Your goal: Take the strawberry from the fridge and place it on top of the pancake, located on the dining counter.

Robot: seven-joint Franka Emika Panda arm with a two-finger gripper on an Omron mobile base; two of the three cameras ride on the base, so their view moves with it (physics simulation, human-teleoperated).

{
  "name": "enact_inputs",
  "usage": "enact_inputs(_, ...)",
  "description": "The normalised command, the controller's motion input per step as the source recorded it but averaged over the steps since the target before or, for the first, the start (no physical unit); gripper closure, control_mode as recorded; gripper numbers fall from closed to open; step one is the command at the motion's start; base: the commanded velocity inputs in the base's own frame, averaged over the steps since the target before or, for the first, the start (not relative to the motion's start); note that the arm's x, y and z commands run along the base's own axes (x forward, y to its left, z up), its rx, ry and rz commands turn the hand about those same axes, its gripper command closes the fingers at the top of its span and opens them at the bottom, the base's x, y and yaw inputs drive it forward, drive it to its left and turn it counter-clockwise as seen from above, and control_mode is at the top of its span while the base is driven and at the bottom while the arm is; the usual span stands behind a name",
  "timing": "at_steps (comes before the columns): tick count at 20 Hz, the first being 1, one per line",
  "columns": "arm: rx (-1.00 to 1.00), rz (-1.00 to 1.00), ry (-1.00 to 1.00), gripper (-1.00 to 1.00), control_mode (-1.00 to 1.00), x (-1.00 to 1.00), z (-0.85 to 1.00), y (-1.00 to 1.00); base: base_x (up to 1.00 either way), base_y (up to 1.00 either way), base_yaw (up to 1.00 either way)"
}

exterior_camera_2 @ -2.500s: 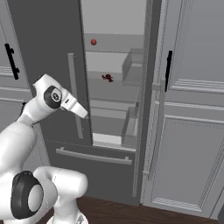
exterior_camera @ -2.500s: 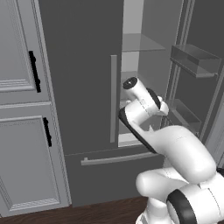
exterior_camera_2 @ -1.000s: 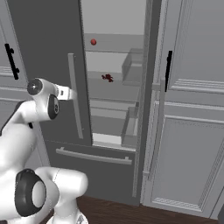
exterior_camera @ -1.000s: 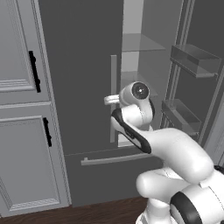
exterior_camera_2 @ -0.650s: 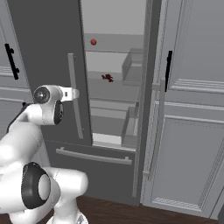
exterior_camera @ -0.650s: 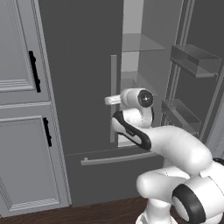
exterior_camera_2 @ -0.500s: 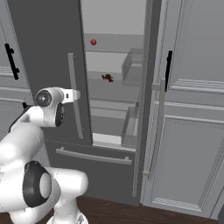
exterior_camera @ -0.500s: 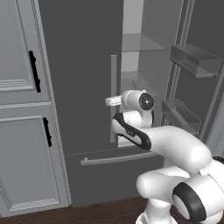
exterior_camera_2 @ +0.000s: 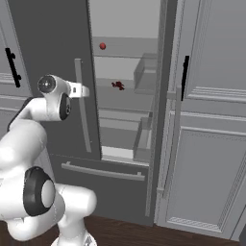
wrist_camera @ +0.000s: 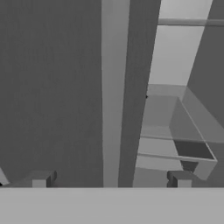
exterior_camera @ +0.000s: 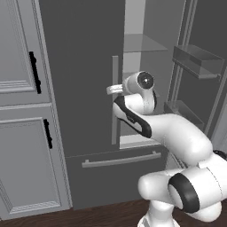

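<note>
**Strawberry on an upper glass shelf, my fingers apart at the shut door's handle**

Strawberry [exterior_camera_2: 102, 46] sits small, round and bright red on an upper shelf of the fridge [exterior_camera_2: 53, 43], well above and to the right of my hand in the right base view. A darker red item [exterior_camera_2: 117, 85] lies on the shelf below it; it is too small to identify.

My gripper [wrist_camera: 110, 180] is spread wide and holds nothing. In the hand view one fingertip [wrist_camera: 40, 179] stands in front of the flat dark door face, the other [wrist_camera: 181, 179] in front of the pale interior, and the long grey bar handle [wrist_camera: 114, 92] runs straight up between them. I cannot tell whether either tip touches it.

From the left base view my hand [exterior_camera: 116, 89] points at that same bar handle [exterior_camera: 115, 99], about halfway up. The left door is shut, a smooth matte dark grey slab. The right door [exterior_camera_2: 166, 96] stands swung outward, its translucent box-shaped bins [exterior_camera: 196, 60] facing inward, which leaves a tall narrow opening between the left door's edge and the bins.

Inside are pale walls and thin glass shelves with straight front edges. Below is the bottom drawer [exterior_camera_2: 103, 172] with a horizontal bar. Light grey panelled cabinets [exterior_camera: 24, 111] with short black handles flank the fridge on both sides, above a dark wood floor [exterior_camera_2: 158, 235].
</note>
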Motion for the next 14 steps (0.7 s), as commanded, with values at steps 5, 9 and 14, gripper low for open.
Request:
enact_inputs(5, 0.0, 0.0, 0.0, -1.0, -1.0, 0.16, 0.0, 0.04, 0.0, 0.0, 0.0)
enact_inputs(9, 0.0, 0.0, 0.0, -1.0, -1.0, 0.27, 0.0, 0.0, 0.0, 0.0, 0.0)
enact_inputs(14, 0.0, 0.0, 0.0, -1.0, -1.0, 0.45, 0.0, 0.01, 0.0, 0.0, 0.0)
